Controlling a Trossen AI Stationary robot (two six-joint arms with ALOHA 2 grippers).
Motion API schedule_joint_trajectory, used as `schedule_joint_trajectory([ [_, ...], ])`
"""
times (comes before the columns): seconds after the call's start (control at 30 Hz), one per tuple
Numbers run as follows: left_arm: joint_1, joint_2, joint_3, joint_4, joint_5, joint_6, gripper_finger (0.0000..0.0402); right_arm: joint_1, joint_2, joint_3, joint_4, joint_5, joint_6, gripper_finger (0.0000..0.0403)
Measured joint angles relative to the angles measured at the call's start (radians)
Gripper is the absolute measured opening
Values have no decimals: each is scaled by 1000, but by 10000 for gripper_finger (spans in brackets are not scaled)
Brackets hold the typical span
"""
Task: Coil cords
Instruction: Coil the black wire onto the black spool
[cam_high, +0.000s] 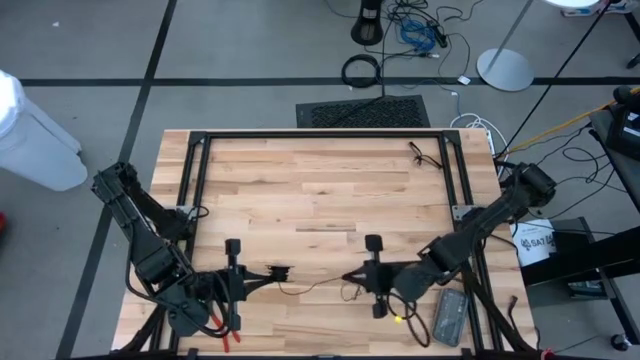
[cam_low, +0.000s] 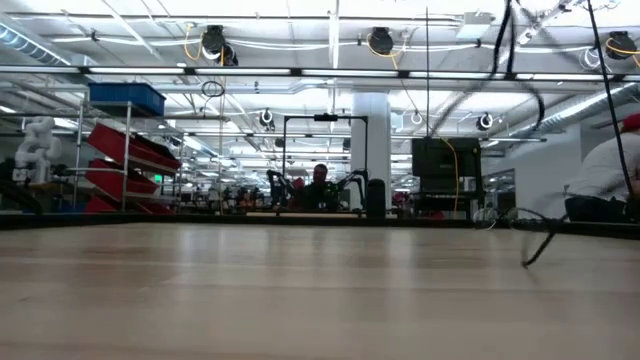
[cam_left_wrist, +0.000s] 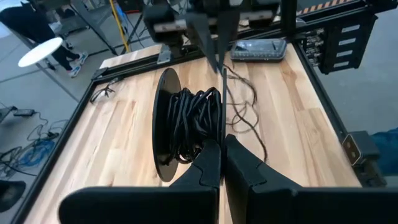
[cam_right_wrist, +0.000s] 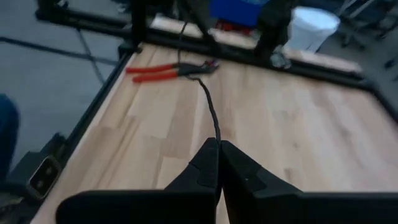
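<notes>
1. Hidden: in the low view neither gripper shows; only bare table (cam_low: 300, 290) and a thin dark loop near its right edge, too small to identify.
2. Cut off: in the high view the pliers (cam_high: 222, 328), with red handles, lie partly under the left arm at the table's near edge.
3. Writing: a white label (cam_high: 534, 243) beside the right arm bears dark letters, possibly "SAI"; not legible for certain.
4. Cord (cam_left_wrist: 193, 121): thin, black, wound in loose turns on a flat round spool (cam_left_wrist: 165, 124) standing on edge; a loose tail hangs in the air to the right gripper.
5. Left gripper (cam_left_wrist: 222, 160): fingers together, clamped on the spool, near the table's front left.
6. Right gripper (cam_right_wrist: 219, 157): fingers together, pinching the cord's free end, front centre.
</notes>
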Motion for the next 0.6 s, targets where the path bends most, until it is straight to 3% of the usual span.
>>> schedule_joint_trajectory([
  [0.2,0,0,0,1,-3,-3,8,11,-40,0,14,62,-54,0],
  [0.6,4,5,0,3,24,-5,8,40,-42,43,129,13,-170,0],
])
